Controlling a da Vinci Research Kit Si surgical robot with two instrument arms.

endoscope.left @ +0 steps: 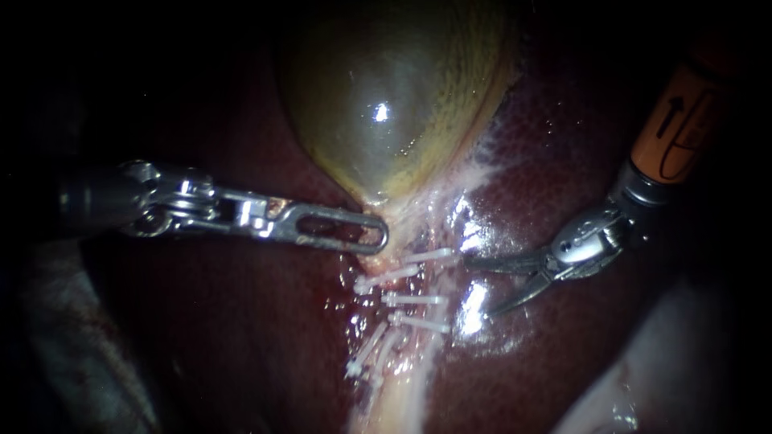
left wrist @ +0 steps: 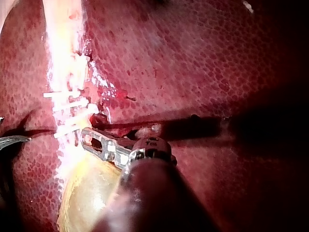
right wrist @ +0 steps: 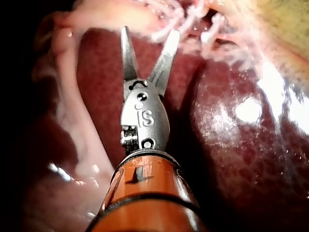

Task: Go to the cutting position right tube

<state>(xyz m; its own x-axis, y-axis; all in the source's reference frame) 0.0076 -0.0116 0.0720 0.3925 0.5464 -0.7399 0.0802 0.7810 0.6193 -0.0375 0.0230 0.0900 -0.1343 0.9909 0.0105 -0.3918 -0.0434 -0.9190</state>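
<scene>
The yellow-green gallbladder [endoscope.left: 386, 104] lies on the dark red liver [endoscope.left: 241, 337]. My left instrument [endoscope.left: 376, 238] has its slotted jaws shut on the gallbladder's narrow neck. Below the neck run pale tubes crossed by several white clips [endoscope.left: 414, 300]. My right instrument [endoscope.left: 479, 284] has two thin curved blades, open, just to the right of the clipped right tube [endoscope.left: 428, 312], with the upper blade tip near the end of the top clip. In the right wrist view the blades [right wrist: 150, 33] gape just short of the clips [right wrist: 193, 19]. The left wrist view shows the jaws [left wrist: 91, 137] beside the clips [left wrist: 67, 104].
Wet, shiny liver [endoscope.left: 563, 337] spreads to the right, under the blades. A pale strand of tissue [endoscope.left: 394, 402] runs down from the clips. A blade of my right instrument [left wrist: 12, 140] shows at the edge of the left wrist view.
</scene>
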